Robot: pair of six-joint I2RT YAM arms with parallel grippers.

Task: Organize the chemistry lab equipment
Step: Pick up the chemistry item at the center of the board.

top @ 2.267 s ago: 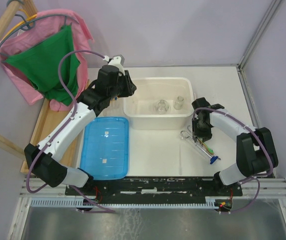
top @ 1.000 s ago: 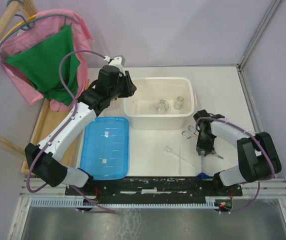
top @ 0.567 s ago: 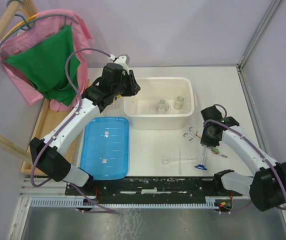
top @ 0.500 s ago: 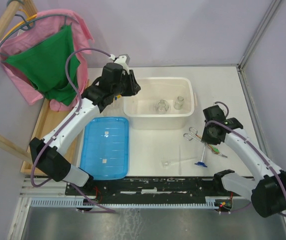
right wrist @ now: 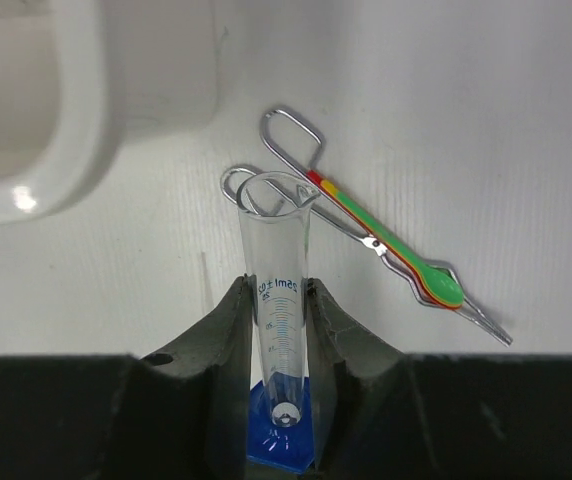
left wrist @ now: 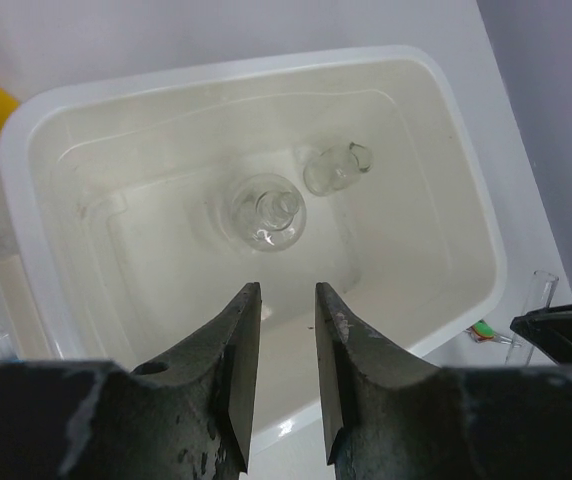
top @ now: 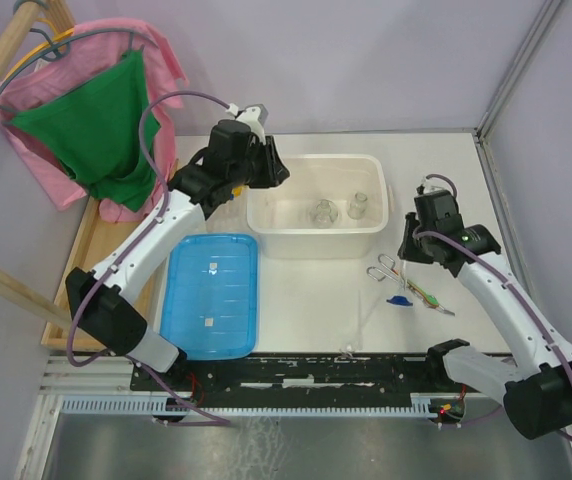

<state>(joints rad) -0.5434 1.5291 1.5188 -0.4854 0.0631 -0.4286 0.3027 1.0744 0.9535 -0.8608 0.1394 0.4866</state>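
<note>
Blue-based graduated cylinder (right wrist: pixel 278 330) clamped by its upper stem in the right jaws, over the surface (right wrist: pixel 516 120) near the metal tongs (right wrist: pixel 373 243); left jaws narrowly parted, empty, above the white tub (left wrist: pixel 216 72); risk of slick tube pivoting or slipping if swung quickly.

The only writing I can make out is on the clear measuring cylinder (right wrist: pixel 279 310) with the blue foot. Blue print near its lip reads something like "25 ml ± 0.5", and below it runs a ladder of fine blue graduation lines whose figures are too small to read. The two pale patches on the blue lid (top: pixel 231 300) show nothing legible from overhead.
</note>
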